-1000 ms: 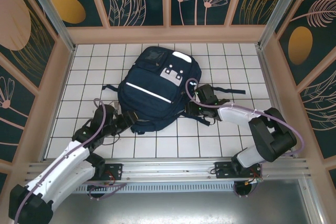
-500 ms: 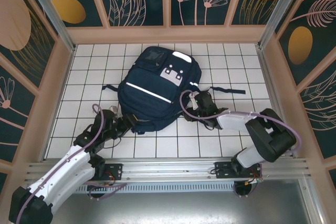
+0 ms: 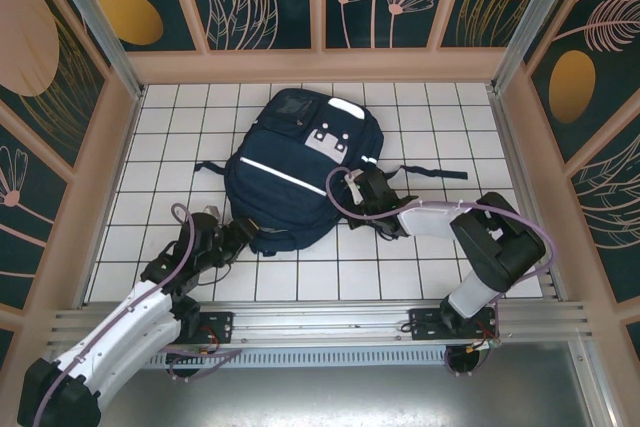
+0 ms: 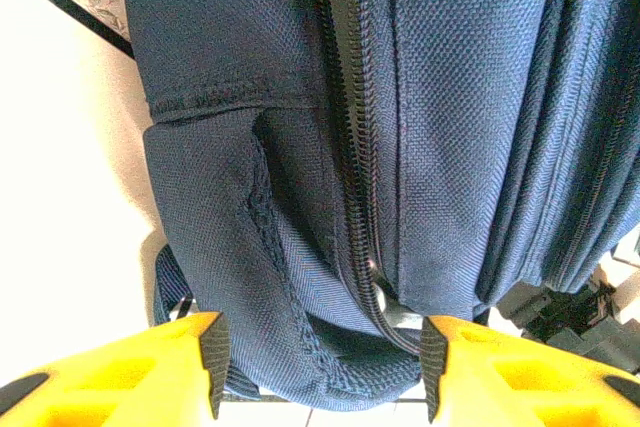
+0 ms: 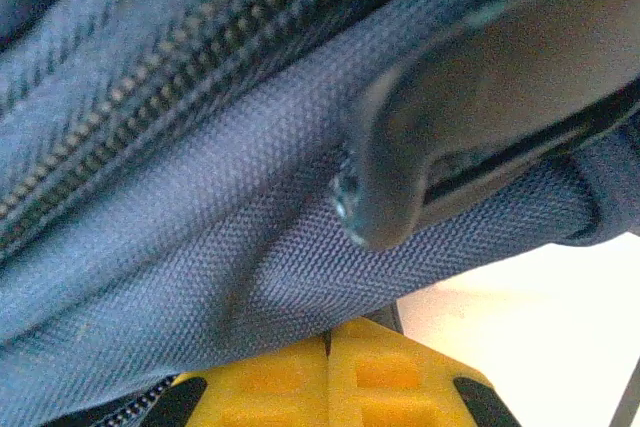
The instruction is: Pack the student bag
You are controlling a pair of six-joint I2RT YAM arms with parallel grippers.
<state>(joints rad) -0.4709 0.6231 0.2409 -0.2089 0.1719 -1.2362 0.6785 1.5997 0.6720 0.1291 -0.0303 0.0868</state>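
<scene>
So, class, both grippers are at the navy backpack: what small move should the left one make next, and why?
Probably close the left gripper on the near corner of the student bag. Its jaws stand open either side of that corner, the partly open zipper between them, while the right gripper is shut against the bag's right side. A grip there should steady the bag.

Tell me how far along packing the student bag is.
Done: nothing visibly; the student bag lies flat on the table, and its side zipper looks partly open. In hand: the left gripper is open, its fingers straddling the bag's near corner, and the right gripper is shut against its side. Left: opening it further and packing, likely all of it.
</scene>
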